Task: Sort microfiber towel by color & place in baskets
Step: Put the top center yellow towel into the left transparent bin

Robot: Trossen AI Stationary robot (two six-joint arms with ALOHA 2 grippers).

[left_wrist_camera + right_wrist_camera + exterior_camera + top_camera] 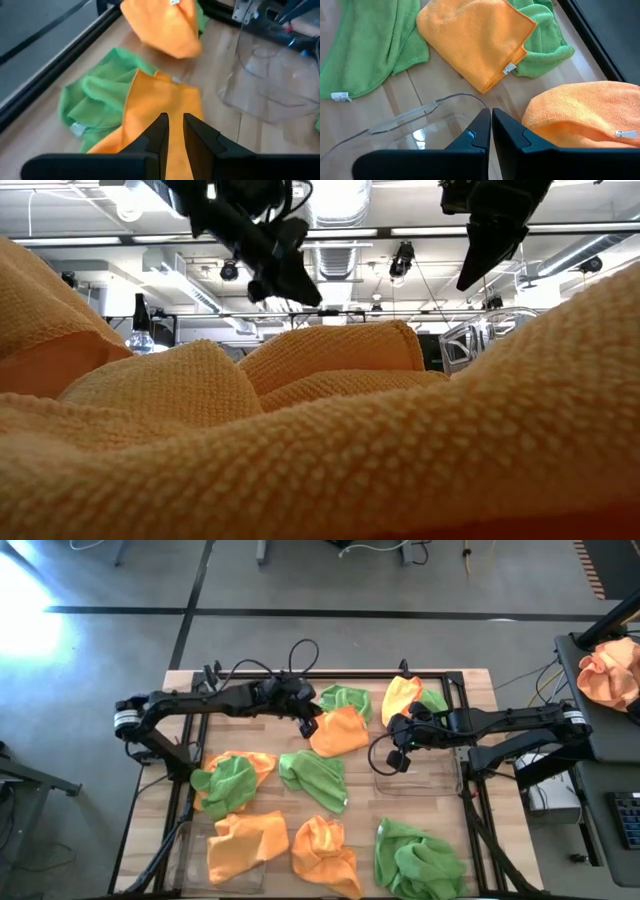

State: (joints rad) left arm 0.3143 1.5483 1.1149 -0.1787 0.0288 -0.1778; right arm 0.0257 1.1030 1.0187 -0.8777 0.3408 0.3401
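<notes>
my left claw (174, 131), nearly clenched and empty above the flat orange microfiber towel (165, 117), could snag the green cloth (97, 102) beneath.

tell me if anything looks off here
Yes. An orange towel lies right against the low camera, blocking most of its view. On the table, orange and green towels lie crumpled and mixed, and the right basket looks empty. Off the table to the right lies a paler peach cloth.

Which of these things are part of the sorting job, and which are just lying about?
Job:
- orange towels
- green towels
- clear baskets
- left hand
- right hand

Lying about:
- peach cloth on the side stand
- cables
</notes>
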